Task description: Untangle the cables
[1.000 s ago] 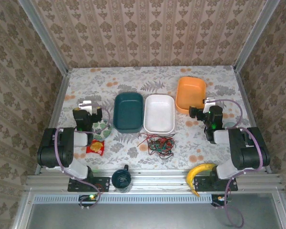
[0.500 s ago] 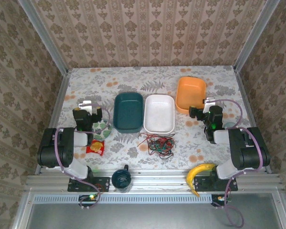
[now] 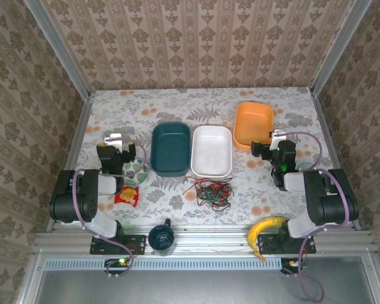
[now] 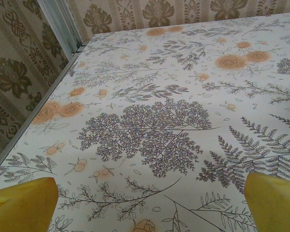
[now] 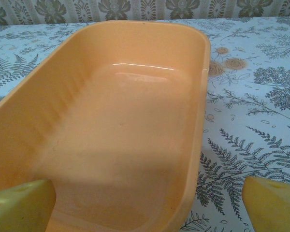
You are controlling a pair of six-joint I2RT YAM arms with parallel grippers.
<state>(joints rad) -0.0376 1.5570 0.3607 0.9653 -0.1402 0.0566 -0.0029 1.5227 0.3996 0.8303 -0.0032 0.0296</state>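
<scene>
left gripper [image 4: 147,205] and right gripper [image 5: 146,205] are held wide apart, empty; the tangled bundle of thin red, green and black cables [image 3: 209,190] is seen between them.

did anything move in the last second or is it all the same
Nothing visibly changed. The left gripper and right gripper stay open and empty where they were. The cables lie in the same tangle on the near side of the white tray.
</scene>
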